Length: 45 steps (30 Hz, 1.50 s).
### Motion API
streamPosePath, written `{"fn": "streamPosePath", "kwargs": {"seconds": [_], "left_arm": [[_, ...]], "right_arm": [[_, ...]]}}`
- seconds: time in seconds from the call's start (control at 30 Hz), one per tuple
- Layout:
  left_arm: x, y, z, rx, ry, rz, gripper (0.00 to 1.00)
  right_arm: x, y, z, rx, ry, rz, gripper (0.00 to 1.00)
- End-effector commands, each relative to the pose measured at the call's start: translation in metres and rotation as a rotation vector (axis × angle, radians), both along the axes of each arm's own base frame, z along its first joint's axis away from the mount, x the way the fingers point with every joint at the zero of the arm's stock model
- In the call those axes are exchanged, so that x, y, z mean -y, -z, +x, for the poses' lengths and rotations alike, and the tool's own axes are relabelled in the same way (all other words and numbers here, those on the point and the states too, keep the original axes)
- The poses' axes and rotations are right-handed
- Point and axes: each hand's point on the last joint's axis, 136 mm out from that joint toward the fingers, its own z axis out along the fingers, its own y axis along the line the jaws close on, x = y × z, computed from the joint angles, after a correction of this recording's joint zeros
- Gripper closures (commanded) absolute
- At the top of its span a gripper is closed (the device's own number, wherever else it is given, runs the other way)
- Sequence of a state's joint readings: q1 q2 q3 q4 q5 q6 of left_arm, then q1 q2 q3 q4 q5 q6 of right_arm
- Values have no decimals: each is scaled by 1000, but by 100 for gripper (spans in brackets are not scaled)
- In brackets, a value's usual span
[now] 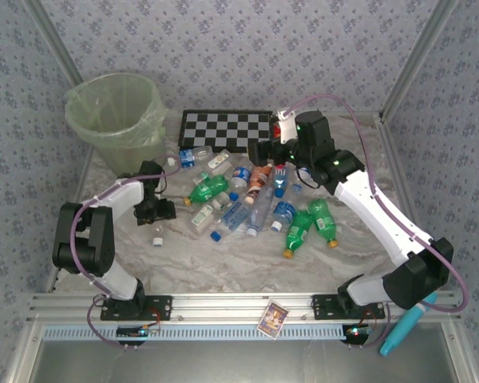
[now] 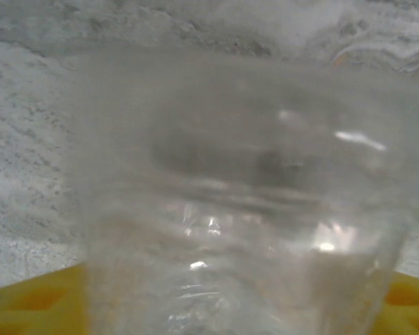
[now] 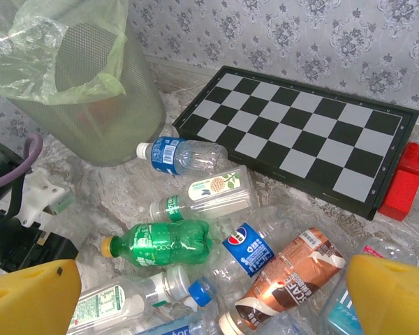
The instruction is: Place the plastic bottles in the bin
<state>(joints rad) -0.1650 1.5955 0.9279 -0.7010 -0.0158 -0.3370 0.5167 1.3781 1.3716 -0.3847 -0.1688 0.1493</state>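
Left on the surface (image 1: 223,263), my left jaws flank a clear bottle (image 2: 244,195); whether they clamp it I cannot tell. My right jaws gape above the plastic bottles (image 3: 167,244); the bin (image 1: 116,120) stands far-left.

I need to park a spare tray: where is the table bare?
The table is bare along its near strip, between the bottle pile and the arm bases. From the checkerboard down to the green bottles it is crowded.
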Motion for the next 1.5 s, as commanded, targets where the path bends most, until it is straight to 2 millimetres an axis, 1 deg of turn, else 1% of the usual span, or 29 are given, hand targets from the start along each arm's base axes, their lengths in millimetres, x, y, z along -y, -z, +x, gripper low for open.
{"fn": "streamPosePath", "kwargs": {"seconds": [0.0,0.03,0.07,0.2,0.37,0.6,0.77,0.87,0.97,1.03,1.07,1.17,1.23,1.33,1.4,1.47], "left_arm": [[3,-5,10,24,24,-3,43],[4,-6,10,25,24,-7,47],[4,-9,10,28,25,-10,48],[5,-23,4,60,30,-15,45],[3,-45,-5,114,28,-21,45],[3,-86,-16,250,29,-50,44],[-3,-117,-19,390,33,-38,44],[-6,-140,-16,484,24,-37,44],[-14,-164,-13,565,-11,-10,44],[-18,-186,-8,620,-34,-3,44],[-18,-196,-6,642,-42,-2,44],[-21,-235,4,729,-66,-5,45],[-21,-260,11,776,-79,-14,46],[-20,-293,25,820,-91,-45,46],[-21,-311,36,842,-114,-73,46],[-25,-320,51,845,-154,-105,46]], "right_arm": [[0,-8,4,14,11,14,1],[-1,-8,3,16,8,15,1],[-1,-8,2,15,8,16,1],[-3,-8,2,12,8,27,1],[-9,-10,1,8,7,51,1],[-22,-13,0,-2,-22,33,1],[-33,-23,0,-10,-54,5,1],[-41,-30,-1,-10,-79,-27,1],[-49,-38,0,-4,-96,-44,1],[-54,-45,1,8,-105,-44,1],[-55,-45,0,2,-111,-51,1],[-62,-47,-2,2,-132,-62,1],[-66,-48,-4,7,-145,-68,1],[-71,-49,-9,15,-159,-66,1],[-72,-51,-13,25,-163,-63,1],[-71,-51,-18,38,-162,-61,1]]}}
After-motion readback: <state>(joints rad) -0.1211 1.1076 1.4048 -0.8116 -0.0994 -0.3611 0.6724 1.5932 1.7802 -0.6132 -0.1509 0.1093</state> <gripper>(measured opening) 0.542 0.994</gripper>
